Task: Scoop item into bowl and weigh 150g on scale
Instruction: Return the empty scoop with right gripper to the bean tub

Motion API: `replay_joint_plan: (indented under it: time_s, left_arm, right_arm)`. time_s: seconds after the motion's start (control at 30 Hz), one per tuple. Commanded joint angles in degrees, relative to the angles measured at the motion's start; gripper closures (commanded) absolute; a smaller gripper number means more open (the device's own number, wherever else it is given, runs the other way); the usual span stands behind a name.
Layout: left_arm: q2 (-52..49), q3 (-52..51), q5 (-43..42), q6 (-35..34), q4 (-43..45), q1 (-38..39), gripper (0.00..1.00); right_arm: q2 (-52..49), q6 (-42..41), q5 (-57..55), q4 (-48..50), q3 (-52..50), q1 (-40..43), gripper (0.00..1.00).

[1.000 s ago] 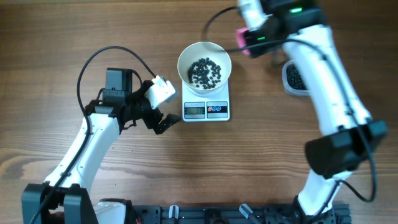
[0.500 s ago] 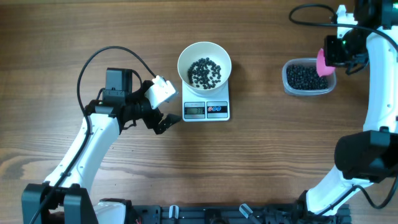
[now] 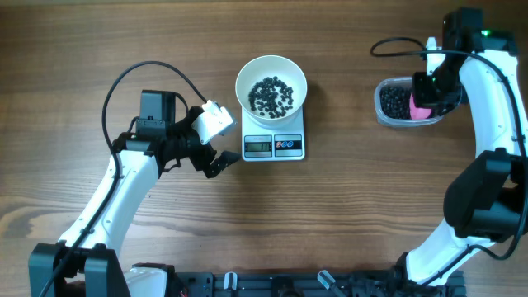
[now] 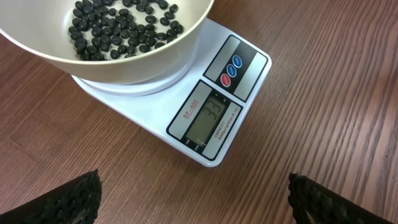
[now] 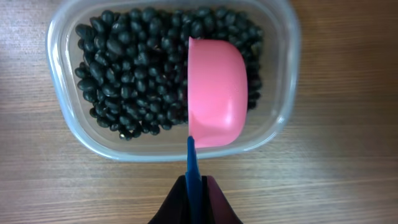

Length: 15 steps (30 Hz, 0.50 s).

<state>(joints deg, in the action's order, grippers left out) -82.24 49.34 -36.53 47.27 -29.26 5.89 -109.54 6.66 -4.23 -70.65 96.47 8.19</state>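
Swinging the right gripper [image 5: 196, 198] away from beside the white bowl [image 3: 247, 73] and back over the clear container [image 5: 273, 134] at the table's far right, compared with a second ago. Pinching the blue handle [image 5: 191, 165] of the pink scoop [image 5: 214, 93] between fingers pressed tightly together. Holding the scoop's cup over the right half of the container, above the heap of black beans [image 5: 124, 81] filling it; not showing clearly whether touching them. Keeping the left gripper [image 4: 198, 199] where it was, just left of the scale [image 3: 274, 147], fingers spread wide, gripping nothing, hovering above the wooden table [image 3: 82, 49]. Sitting on the scale's platform, the bowl, carrying a thin scatter of beans in its middle. Showing on the grey display [image 4: 208, 118] digits looking like 33.
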Motion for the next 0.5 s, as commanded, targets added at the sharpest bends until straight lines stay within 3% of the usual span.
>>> replay_joint_plan:
  time_s: [0.0, 0.27, 0.47]
  left_arm:
    - [-0.5, -0.6, -1.3, -0.2, 0.1, 0.1, 0.0]
    - [-0.5, -0.6, -1.3, -0.2, 0.1, 0.1, 0.0]
    - [-0.5, -0.6, -1.3, -0.2, 0.1, 0.1, 0.0]
  right_arm:
    - [0.7, -0.4, 5.0, 1.5, -3.2, -0.1, 0.96]
    - [0.0, -0.2, 19.4, 2.8, -3.4, -0.1, 0.96]
    - [-0.7, -0.6, 19.8, 1.4, -3.4, -0.1, 0.96]
